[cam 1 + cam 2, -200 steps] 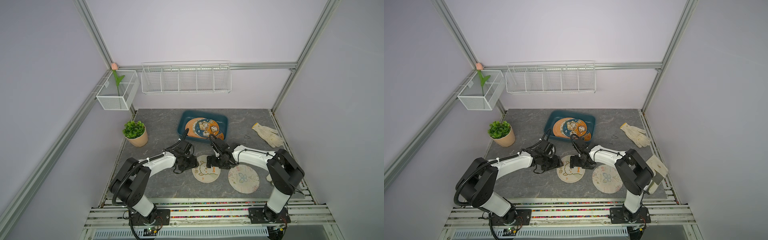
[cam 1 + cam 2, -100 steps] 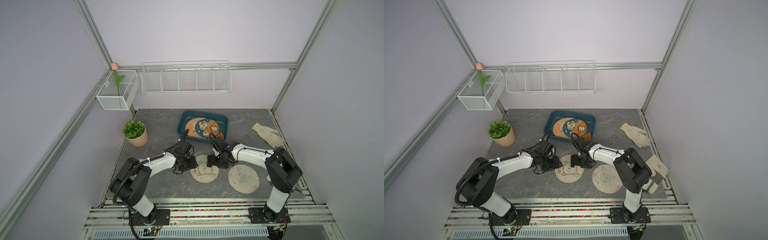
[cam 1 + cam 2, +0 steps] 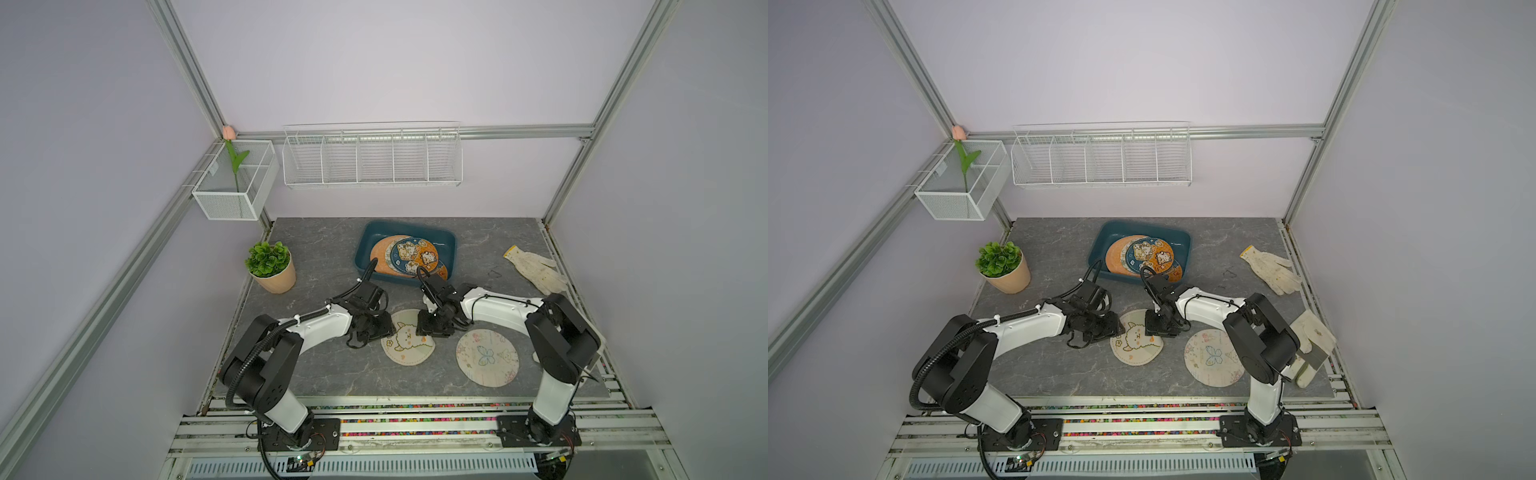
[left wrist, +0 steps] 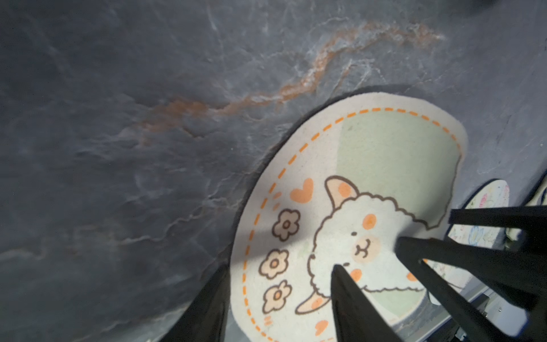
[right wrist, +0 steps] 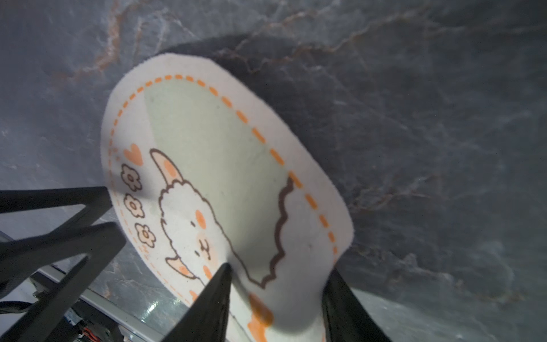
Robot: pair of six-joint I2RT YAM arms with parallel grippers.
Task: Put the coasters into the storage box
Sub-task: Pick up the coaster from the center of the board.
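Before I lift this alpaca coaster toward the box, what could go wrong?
1. The right gripper has only the curled rim of the alpaca coaster, so it may slip out on the lift.
2. The left gripper straddles the opposite edge with one finger over it; lifting could drag against it.
3. In the box, the coasters already overlap near its front wall, so another may land on the rim.

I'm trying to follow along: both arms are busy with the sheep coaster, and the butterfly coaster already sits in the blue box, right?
Only the ending is wrong: the butterfly coaster lies on the table beside the sheep coaster, outside the blue box. Both top views show it.
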